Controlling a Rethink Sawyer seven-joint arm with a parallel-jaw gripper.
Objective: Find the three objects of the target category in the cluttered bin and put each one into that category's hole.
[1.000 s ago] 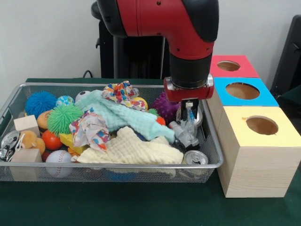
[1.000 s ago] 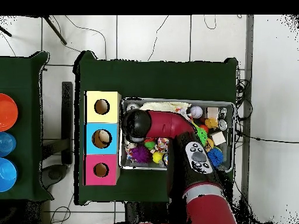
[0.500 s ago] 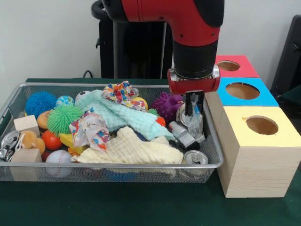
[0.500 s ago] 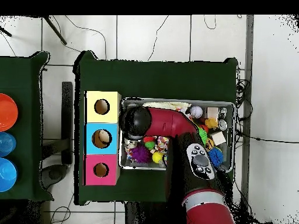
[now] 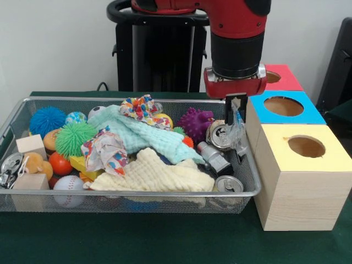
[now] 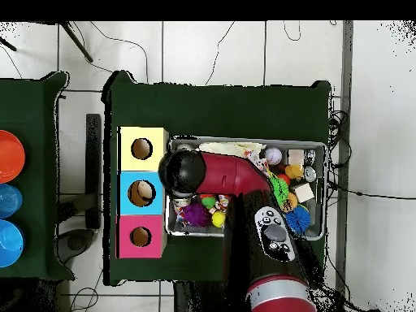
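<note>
Since a second ago your gripper (image 5: pixel 236 118) has risen out of the wire bin (image 5: pixel 137 199) and drifted toward the boxes, carrying a crumpled clear wrapper (image 5: pixel 237 127) pinched between its fingers. It now hangs at the bin's right end, just beside the blue box (image 5: pixel 286 113) and above the crushed can (image 5: pixel 220 135). You are in the carry step: the piece is lifted clear of the clutter but not yet over any hole. Two more metal pieces, a small grey bottle (image 5: pixel 214 157) and a can (image 5: pixel 229 184) at the front corner, lie in the bin.

Next, I judge you need more height to clear the box edge, then a short move across to centre over the blue hole (image 5: pixel 283 105) before letting go. Seen from overhead, the arm's black wrist (image 6: pixel 182 171) hides the gripper.
</note>
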